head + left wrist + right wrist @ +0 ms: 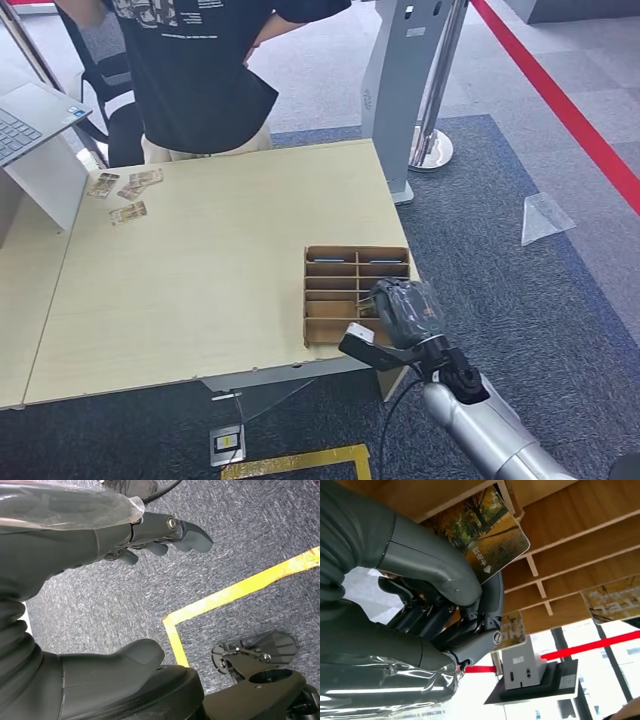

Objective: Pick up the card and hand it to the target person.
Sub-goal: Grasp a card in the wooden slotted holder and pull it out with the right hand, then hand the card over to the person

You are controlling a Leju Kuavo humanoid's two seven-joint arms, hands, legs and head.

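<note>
Our right hand [444, 610] pinches one autumn-print card [486, 532] between thumb and fingers at the cardboard slot rack [355, 290], presumably lifting it free. We count three loose cards [124, 195] by the person [196, 70]. Our left hand [113, 540] hangs spread, holding nothing.

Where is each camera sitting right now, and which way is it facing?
Head view: high on the body, looking forward and down at the table and cardboard organizer; the right arm and right robot hand show.
Left wrist view: behind the left robot hand, facing carpet and yellow floor tape.
Right wrist view: behind the right robot hand, which holds a card against the organizer.
Shared: head and right wrist views both show the organizer and the right robot hand.
</note>
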